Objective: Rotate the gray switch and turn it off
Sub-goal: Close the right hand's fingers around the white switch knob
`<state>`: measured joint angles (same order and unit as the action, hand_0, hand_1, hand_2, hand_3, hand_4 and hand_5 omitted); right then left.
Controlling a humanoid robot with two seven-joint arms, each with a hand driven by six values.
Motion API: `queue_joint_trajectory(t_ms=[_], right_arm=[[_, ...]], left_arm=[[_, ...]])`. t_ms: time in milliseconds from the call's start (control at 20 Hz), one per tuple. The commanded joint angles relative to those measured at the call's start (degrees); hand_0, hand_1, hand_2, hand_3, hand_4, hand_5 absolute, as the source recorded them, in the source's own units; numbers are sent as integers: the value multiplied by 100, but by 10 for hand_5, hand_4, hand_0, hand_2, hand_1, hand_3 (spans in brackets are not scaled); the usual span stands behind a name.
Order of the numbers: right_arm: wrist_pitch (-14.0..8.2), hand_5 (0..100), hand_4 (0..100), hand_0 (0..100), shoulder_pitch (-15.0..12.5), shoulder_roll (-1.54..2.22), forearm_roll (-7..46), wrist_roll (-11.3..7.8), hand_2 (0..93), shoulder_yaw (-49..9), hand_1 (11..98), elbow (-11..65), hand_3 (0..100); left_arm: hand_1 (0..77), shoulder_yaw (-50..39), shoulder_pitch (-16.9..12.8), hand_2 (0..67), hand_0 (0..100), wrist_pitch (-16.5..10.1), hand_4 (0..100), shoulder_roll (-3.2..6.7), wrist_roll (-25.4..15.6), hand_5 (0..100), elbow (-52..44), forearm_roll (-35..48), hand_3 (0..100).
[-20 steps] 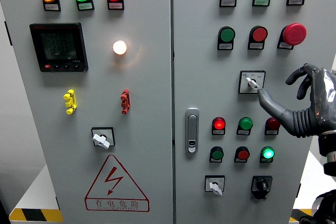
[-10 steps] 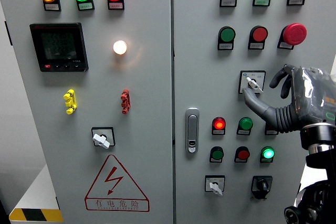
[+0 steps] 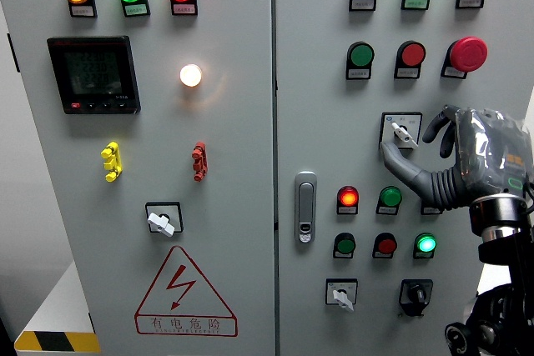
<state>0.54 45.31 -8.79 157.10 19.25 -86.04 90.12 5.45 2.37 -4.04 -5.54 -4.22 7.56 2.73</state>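
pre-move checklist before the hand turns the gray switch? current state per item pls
1. Right hand at the gray switch: ok, thumb tip just below and left of the knob.
2. Fingers closed on the knob: not ok, curled fingers sit to the right of it, no grip visible.
3. Right target: ok, the other gray switches are far from the hand.
4. Red mushroom button clear of the hand: ok.
5. Knob position on or off: cannot tell, label too small.
6. Left hand: not in view.
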Motion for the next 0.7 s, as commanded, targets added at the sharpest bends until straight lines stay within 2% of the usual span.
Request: queue_joint_trajectory(t_ms=[0,300,650], right_arm=[[-1,1000,971,0,30,0,-4,0,696,8,355,-64,904],[-124,1000,973,0,39,0,-4,0,697,69,350,-161,905],[-133,1000,975,0,48,0,5,0,701,104,344,-196,912]], left_arm=[[0,0,0,134,846,0,83,0,0,109,0,-9,188],[0,0,0,134,846,0,83,0,0,109,0,0,188],[0,0,0,134,846,0,83,0,0,109,0,0,188]])
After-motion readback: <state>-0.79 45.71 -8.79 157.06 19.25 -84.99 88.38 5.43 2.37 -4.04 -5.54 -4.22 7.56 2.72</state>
